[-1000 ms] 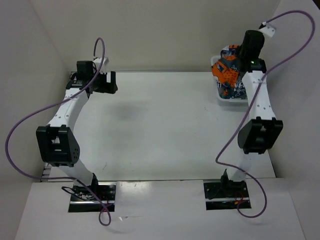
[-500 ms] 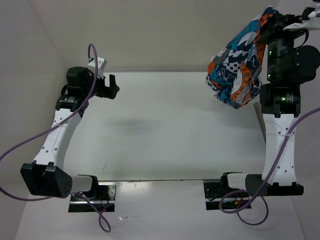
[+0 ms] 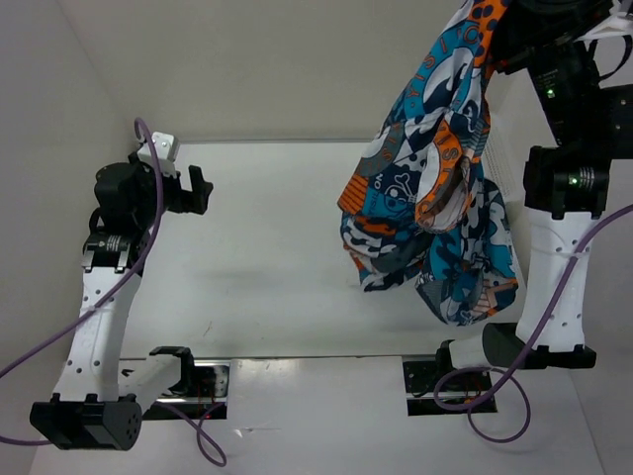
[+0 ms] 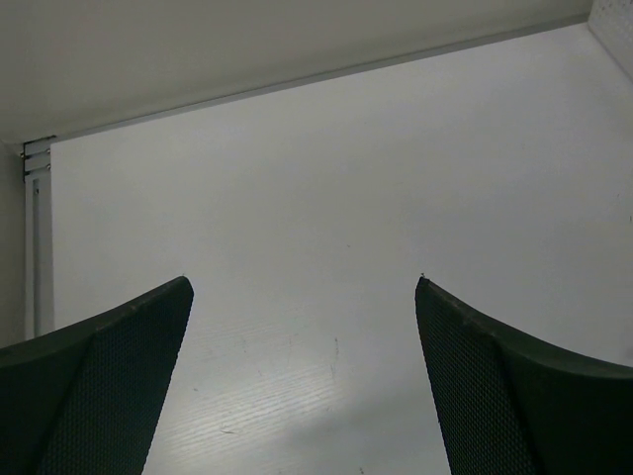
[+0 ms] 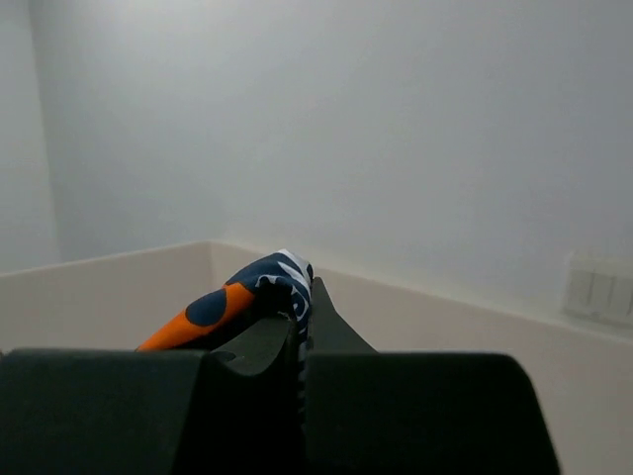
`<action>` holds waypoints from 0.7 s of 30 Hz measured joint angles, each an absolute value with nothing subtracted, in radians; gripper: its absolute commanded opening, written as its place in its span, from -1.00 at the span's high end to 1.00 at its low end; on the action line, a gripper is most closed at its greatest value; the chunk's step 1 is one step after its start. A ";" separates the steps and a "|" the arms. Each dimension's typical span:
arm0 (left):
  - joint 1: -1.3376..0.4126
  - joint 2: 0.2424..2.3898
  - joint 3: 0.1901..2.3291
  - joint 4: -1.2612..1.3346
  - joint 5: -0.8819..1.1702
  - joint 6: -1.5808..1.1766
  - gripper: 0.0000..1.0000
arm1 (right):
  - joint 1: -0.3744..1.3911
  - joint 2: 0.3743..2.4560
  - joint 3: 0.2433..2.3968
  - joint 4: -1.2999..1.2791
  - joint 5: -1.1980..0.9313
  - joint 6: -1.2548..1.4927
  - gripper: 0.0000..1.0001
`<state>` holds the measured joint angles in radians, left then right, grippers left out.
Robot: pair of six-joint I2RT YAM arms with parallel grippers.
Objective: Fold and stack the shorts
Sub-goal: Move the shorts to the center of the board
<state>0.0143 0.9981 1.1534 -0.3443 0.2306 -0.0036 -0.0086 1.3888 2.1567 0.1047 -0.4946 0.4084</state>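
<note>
Shorts: one pair, teal, orange, white and black print. They hang bunched and lengthwise in the air over the right half of the table. Whether the lowest fold clears the surface cannot be told from above.

Held by: right gripper, raised high, jaws clamped together on a pinch of cloth. The wrist view shows that fold poking out beside the closed gripper.

Change: a second ago the shorts sat wadded in the basket at the far right corner, with that gripper down on them. Since then they have been lifted clear, swung toward the middle, and have dropped open to full length.

Left gripper: jaws wide apart, nothing between them, drawn back over the left side.

Status, as judged: extraction is done. Spreading flat comes next. No fold has been made yet.
</note>
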 measured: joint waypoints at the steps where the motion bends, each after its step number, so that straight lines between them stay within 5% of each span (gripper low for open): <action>1: 0.024 0.993 1.151 -0.345 0.231 -0.004 -1.00 | -0.009 1.390 2.138 0.111 -0.512 0.429 1.00; 12: 0.050 1.111 1.152 -0.346 0.253 -0.004 -1.00 | 0.242 1.472 1.897 -0.036 -0.530 0.330 0.98; 13: 0.050 1.130 1.152 -0.347 0.257 -0.004 -1.00 | 0.288 1.498 1.897 -0.063 -0.514 0.290 0.73; 14: 0.050 1.150 1.152 -0.350 0.260 -0.004 -1.00 | 0.344 1.547 1.908 -0.102 -0.486 0.245 -0.50; 15: 0.050 1.164 1.152 -0.352 0.260 -0.004 -1.00 | 0.393 1.601 1.937 -0.136 -0.458 0.211 -0.88; 21: 0.050 1.228 1.186 -0.368 0.217 -0.004 -1.00 | 0.542 2.228 2.697 -0.483 -0.327 0.123 -0.99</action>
